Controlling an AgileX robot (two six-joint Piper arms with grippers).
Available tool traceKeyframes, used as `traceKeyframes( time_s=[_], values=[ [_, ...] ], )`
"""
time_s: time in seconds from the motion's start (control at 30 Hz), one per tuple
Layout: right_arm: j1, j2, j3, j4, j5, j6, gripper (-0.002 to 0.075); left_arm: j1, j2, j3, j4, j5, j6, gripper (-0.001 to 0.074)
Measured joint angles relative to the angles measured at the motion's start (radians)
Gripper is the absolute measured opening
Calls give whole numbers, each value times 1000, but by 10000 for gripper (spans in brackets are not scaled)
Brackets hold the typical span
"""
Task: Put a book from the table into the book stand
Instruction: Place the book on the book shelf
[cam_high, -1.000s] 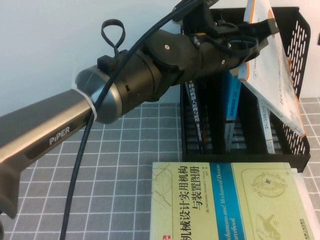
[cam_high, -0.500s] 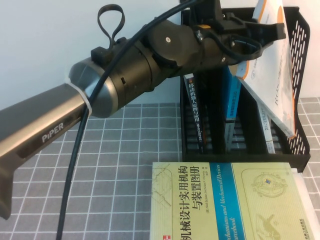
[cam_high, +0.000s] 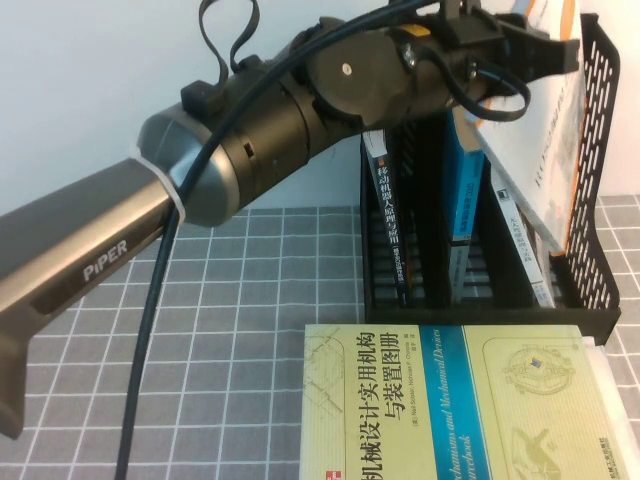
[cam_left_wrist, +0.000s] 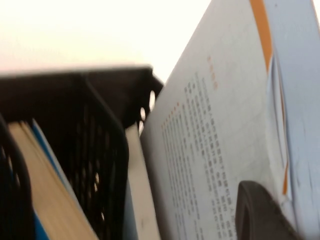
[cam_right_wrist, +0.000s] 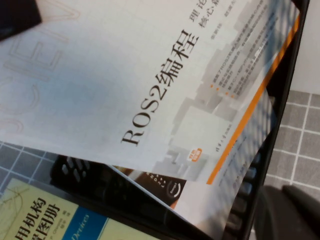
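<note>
My left gripper (cam_high: 530, 55) is shut on a white book with an orange stripe (cam_high: 545, 150) and holds it tilted in the rightmost slot of the black mesh book stand (cam_high: 592, 150). In the left wrist view one dark finger (cam_left_wrist: 260, 210) presses on the book's printed cover (cam_left_wrist: 215, 140), beside the stand's wall (cam_left_wrist: 95, 135). The right wrist view shows the same book (cam_right_wrist: 150, 100) leaning inside the stand's rim (cam_right_wrist: 282, 95). My right gripper (cam_right_wrist: 292, 212) shows only as a dark shape over the tiled table, outside the stand.
A black-spined book (cam_high: 385, 210) and a blue book (cam_high: 465, 190) stand in the stand's other slots. A large yellow-green book (cam_high: 450, 400) lies flat on the grey tiled table in front of the stand. The left arm spans the left of the scene.
My left gripper has moved up with the white book. The book now stands steeper and closer to the stand's right wall.
</note>
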Motion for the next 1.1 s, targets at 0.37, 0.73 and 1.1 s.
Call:
traceKeyframes(
  time_s=[0.37,0.73,1.1],
  values=[
    [0,0,0,20,25,0,-3,0,-4,-33,24,-37,172,102],
    [0,0,0,55,63,0,-3,0,-4,-172,44,6,281,102],
    [0,0,0,64,57,0,-3,-23,-6,-278,270,14,371,102]
  ],
)
